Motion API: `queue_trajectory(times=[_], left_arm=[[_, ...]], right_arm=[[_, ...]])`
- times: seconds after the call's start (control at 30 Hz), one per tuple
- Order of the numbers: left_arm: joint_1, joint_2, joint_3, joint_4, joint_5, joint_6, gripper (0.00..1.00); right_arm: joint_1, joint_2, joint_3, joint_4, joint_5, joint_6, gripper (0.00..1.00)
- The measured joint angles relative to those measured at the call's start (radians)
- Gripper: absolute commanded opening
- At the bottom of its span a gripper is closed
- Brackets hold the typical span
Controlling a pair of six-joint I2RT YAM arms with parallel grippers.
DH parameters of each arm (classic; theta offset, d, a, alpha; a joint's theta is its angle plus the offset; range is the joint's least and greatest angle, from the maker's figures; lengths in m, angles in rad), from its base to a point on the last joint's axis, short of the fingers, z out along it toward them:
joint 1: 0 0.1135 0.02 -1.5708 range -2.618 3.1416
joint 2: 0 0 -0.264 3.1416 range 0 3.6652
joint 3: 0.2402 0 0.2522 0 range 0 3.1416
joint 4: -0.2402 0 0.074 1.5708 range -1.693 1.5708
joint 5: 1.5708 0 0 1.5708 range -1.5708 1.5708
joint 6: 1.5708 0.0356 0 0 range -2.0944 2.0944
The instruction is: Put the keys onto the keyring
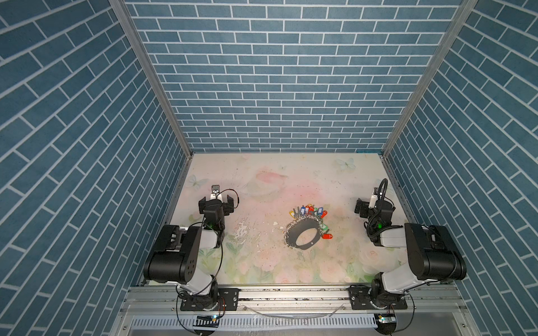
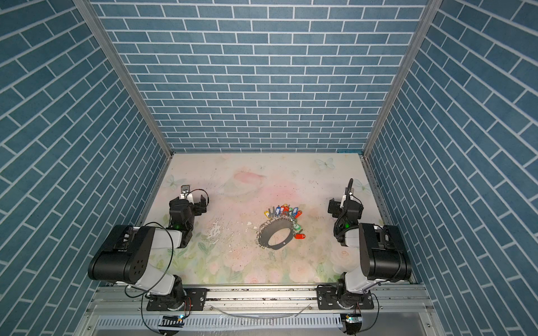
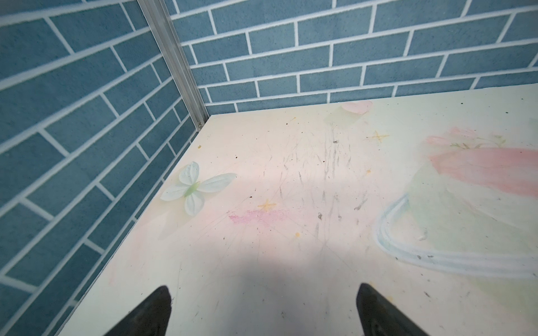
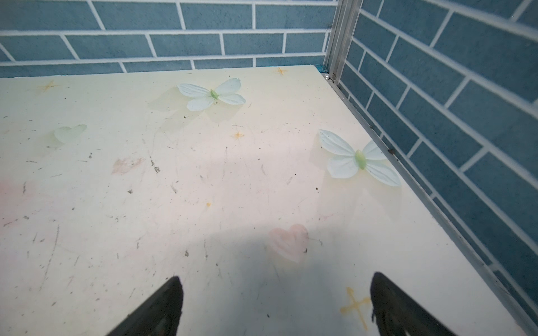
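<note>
Blue brick-pattern walls (image 1: 276,72) box in a pale floral table (image 1: 262,174), scuffed and speckled with grit. Your two arms sit folded at opposite sides. The left gripper (image 3: 263,291) and the right gripper (image 4: 275,279) both hang over bare tabletop with jaws spread wide and nothing between them.

The keyring (image 1: 292,236) lies flat near the middle of the table, well apart from both grippers, its rim crowded with small wire rings. The keys (image 1: 291,213), the pair with the yellow tag, lie at the left end of the coloured tags (image 1: 311,210) fanned along the plate's far edge. You cannot tell from here whether they are hooked to a ring.

This looks like the opening step, the approach not yet begun. Next you need a narrow pinch on that yellow tag without dragging its neighbours, probably with the other gripper steadying the plate.
</note>
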Motion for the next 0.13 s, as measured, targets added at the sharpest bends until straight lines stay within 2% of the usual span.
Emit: queue_trajectory(times=[0.13], left_arm=[[0.002,0.0,0.003,-0.006,0.01,0.0,1.0]], right_arm=[[0.0,0.0,0.0,0.0,0.0,0.0,0.99]])
